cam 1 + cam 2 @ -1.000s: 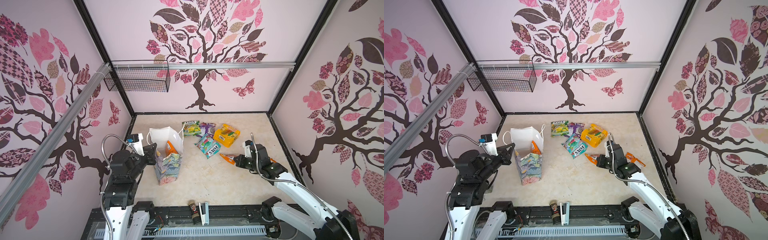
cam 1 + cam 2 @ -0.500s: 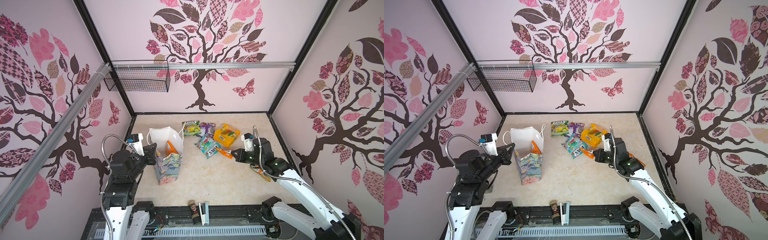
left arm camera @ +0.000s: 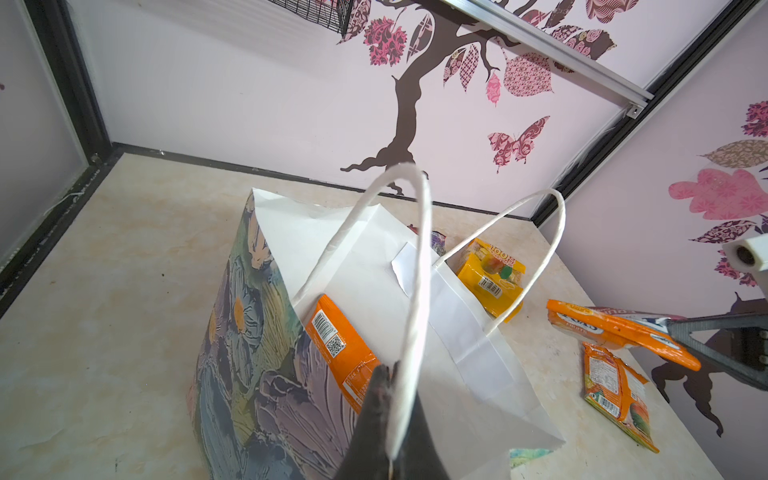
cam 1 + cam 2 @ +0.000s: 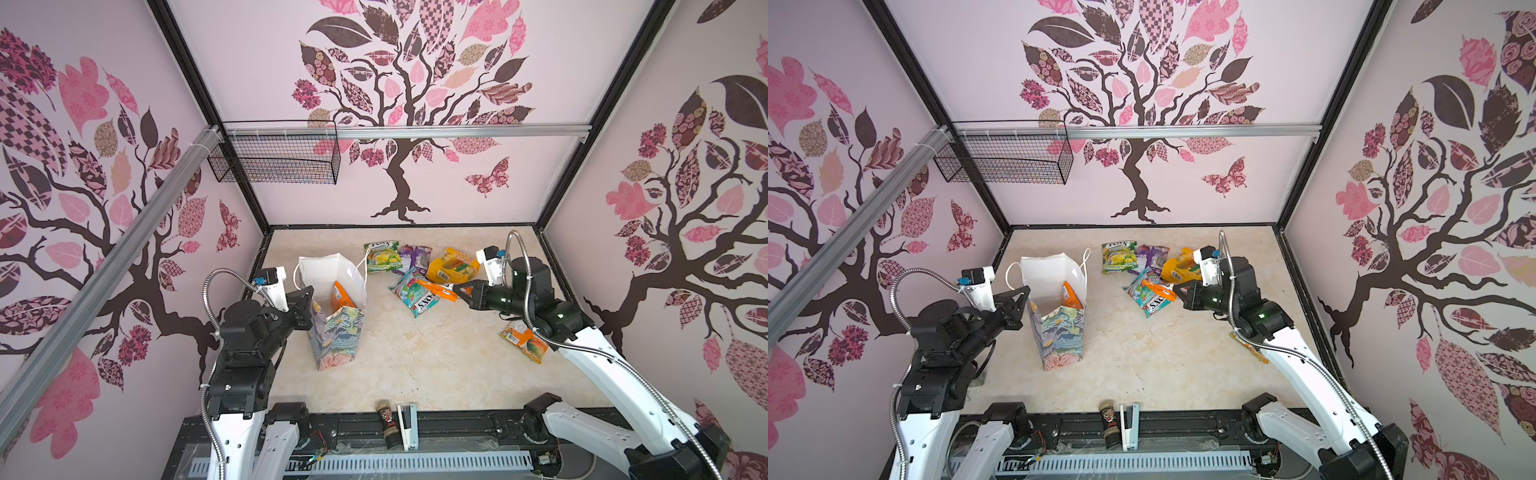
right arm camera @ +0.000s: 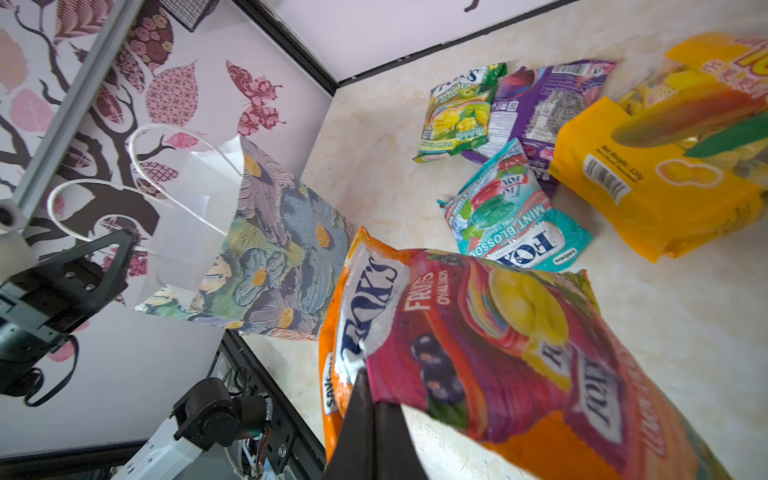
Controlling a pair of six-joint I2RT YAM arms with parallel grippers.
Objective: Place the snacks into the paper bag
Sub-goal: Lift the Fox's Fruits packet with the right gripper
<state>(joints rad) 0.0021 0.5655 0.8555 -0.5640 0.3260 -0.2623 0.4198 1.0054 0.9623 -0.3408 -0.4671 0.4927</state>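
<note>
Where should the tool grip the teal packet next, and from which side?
I'd pinch the teal packet at its front seal edge, coming from the front. It lies flat; that end borders bare table, while the purple packet and yellow packet crowd its far end.

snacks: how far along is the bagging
Done: one orange packet sits in the paper bag. In hand: the right gripper is shut on a FOX'S fruits packet above the table; the left gripper pinches the bag handle. Left: green-yellow, purple, teal and yellow packets, plus an orange one lying apart.
</note>
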